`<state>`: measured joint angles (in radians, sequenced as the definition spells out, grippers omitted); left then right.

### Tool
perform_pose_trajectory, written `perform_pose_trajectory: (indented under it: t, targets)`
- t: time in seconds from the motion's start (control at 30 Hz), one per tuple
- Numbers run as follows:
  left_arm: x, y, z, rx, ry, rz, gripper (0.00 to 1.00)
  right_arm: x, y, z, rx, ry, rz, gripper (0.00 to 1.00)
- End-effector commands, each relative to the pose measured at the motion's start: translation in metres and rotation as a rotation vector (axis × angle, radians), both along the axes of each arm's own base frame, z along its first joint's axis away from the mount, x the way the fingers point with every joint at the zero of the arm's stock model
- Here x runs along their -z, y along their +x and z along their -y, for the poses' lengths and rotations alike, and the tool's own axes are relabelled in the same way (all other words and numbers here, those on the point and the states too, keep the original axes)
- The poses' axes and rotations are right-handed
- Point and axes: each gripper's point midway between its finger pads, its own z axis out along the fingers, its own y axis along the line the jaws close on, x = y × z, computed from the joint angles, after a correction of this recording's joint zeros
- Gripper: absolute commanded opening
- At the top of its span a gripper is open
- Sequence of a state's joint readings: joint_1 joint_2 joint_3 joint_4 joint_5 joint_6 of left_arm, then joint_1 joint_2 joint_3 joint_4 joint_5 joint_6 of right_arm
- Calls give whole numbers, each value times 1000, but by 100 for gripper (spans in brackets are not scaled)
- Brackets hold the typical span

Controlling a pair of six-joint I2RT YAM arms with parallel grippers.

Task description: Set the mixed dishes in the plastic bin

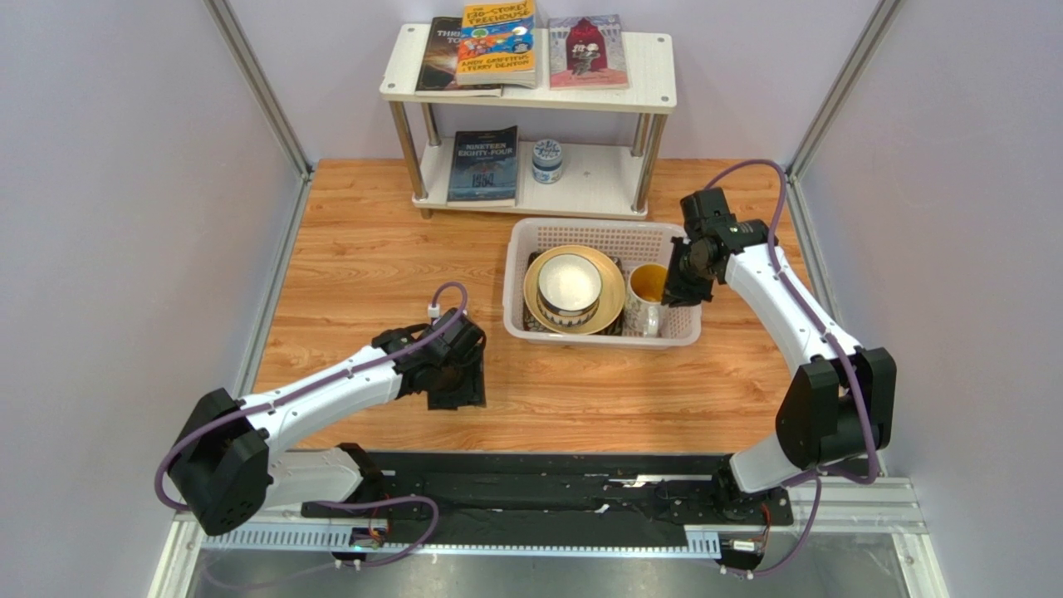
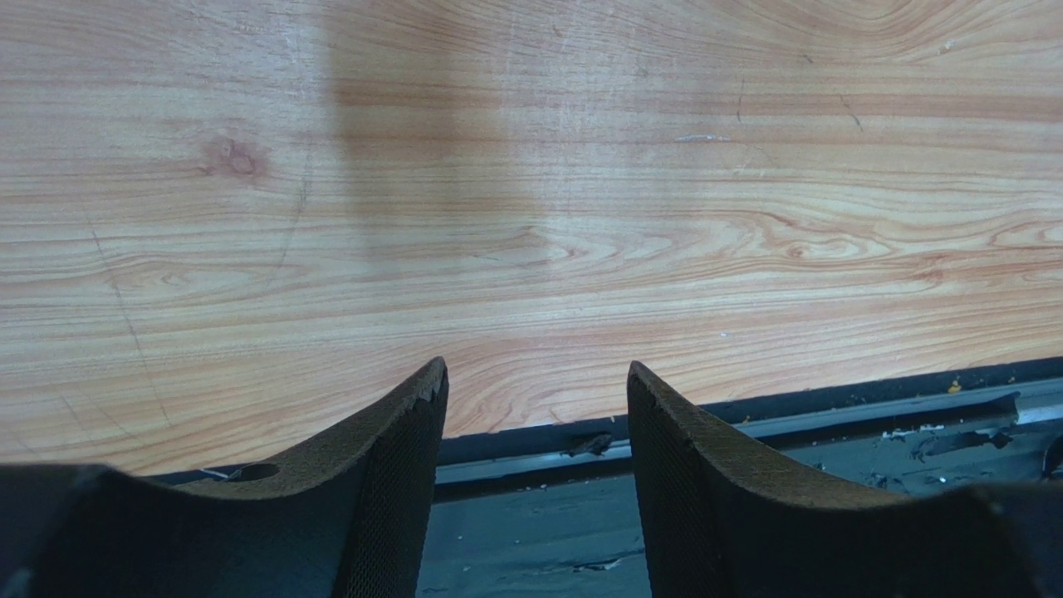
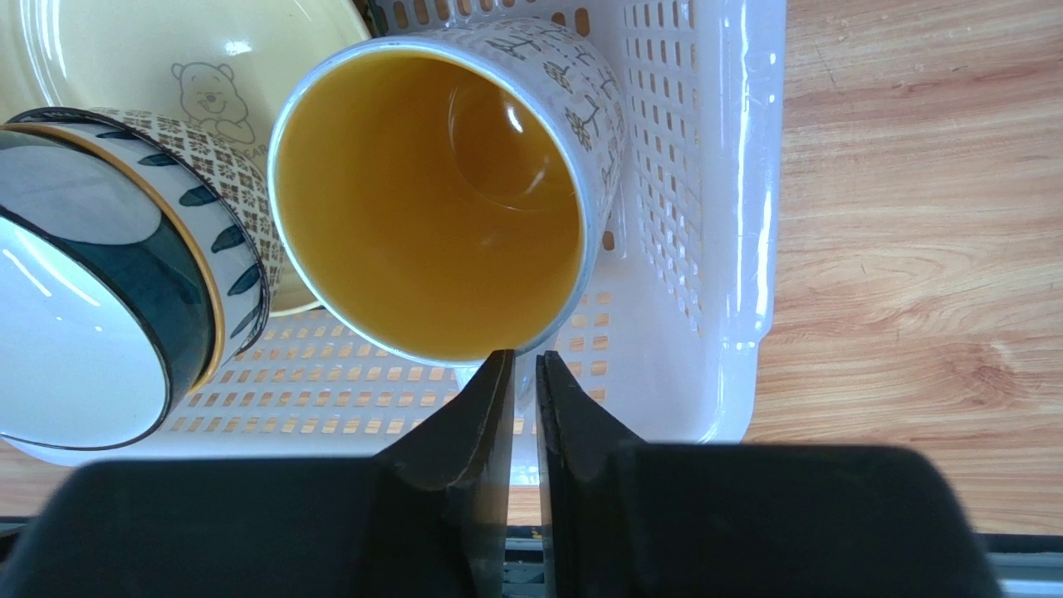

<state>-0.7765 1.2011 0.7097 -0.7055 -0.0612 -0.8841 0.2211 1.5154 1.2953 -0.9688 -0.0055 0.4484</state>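
Yellow-inside mug (image 3: 431, 199) at top centre, inside the white bin (image 3: 736, 224). Stacked bowls (image 3: 87, 312) left, yellow plate (image 3: 150, 50) upper left. Gripper (image 3: 524, 374) at bottom centre, fingers nearly together at the mug rim, grip unclear. Wood surface (image 3: 923, 249) right.

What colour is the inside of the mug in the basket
Mustard yellow inside the mug; clearest in the right wrist view.

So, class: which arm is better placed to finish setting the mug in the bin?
Right: the right gripper is nearly closed at the mug's rim inside the bin; the left gripper hangs open over the table.
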Motion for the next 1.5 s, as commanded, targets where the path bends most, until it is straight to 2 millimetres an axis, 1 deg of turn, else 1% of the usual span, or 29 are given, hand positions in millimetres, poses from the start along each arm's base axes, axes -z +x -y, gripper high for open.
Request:
perform_pose_trajectory:
  t: [0.0, 0.23, 0.3, 0.4, 0.43, 0.5, 0.53, 0.57, 0.63, 0.67, 0.73, 0.83, 0.9, 0.93, 1.0, 1.03, 1.07, 1.1, 1.13, 1.2, 1.23, 1.3, 1.33, 1.37, 1.43, 1.47]
  targets:
    - [-10, 10, 7, 2, -22, 34, 60, 20, 15, 3, 29, -21, 2, 13]
    - [-10, 10, 7, 4, -22, 34, 60, 32, 12, 2, 24, -27, -36, 13]
    - [-10, 10, 6, 1, -20, 36, 60, 27, 12, 1, 27, -18, -31, 14]
    - [-10, 10, 6, -3, -17, 35, 61, 12, 7, 2, 32, -9, -3, 17]
    - [-10, 10, 6, -3, -17, 35, 61, 1, 4, 3, 37, 0, 25, 19]
    - [-10, 11, 6, -1, -15, 33, 62, -10, 0, 3, 42, 9, 53, 20]
    - [-10, 10, 7, 2, -14, 31, 62, -17, -4, -1, 33, 38, 55, 20]
    - [-10, 11, 7, 2, -14, 31, 62, -30, -6, 0, 37, 48, 91, 20]
    - [-9, 10, 6, 2, -11, 29, 62, -40, -10, 0, 42, 57, 114, 20]
    - [-10, 10, 7, 1, -13, 30, 62, -51, -12, 1, 47, 64, 147, 20]
    - [-10, 10, 6, 2, -14, 31, 62, -58, -12, 2, 57, 68, 179, 21]
    - [-9, 10, 6, 1, -15, 30, 62, -62, -9, 3, 56, 71, 202, 22]
    - [-10, 10, 6, -1, -17, 33, 62, -72, -10, -5, 39, 115, 215, 24]
    - [-11, 10, 5, -8, -18, 37, 63, -79, -12, -13, 18, 163, 222, 27]
    - [-14, 11, 5, -15, -27, 52, 66, -88, -17, -19, 30, 217, 241, 32]
    - [-12, 9, 2, -21, -27, 55, 67, -101, -23, -23, 20, 255, 283, 35]
    - [-17, 10, 2, -25, -47, 78, 67, -105, -28, -24, 25, 272, 300, 40]
    - [-20, 11, 2, -31, -59, 90, 68, -100, -35, -25, 32, 284, 295, 42]
    - [-18, 9, -1, -41, -60, 98, 68, -111, -45, -24, 32, 305, 342, 44]
    - [-27, 11, -2, -60, -99, 144, 68, -105, -60, -24, 40, 329, 348, 48]
    - [-30, 11, -4, -74, -118, 167, 68, -94, -74, -27, 22, 353, 345, 49]
    - [-33, 11, -6, -85, -141, 193, 68, -83, -89, -30, 29, 385, 336, 51]
    - [-34, 10, -7, -91, -155, 207, 68, -58, -99, -28, 42, 375, 286, 52]
    - [-36, 10, -7, -94, -165, 216, 68, -60, -108, -25, 53, 385, 315, 52]
    - [-36, 9, -8, -95, -171, 219, 68, -52, -119, -21, 95, 394, 315, 52]
    - [-37, 9, -7, -95, -178, 223, 68, -49, -128, -17, 106, 406, 343, 52]
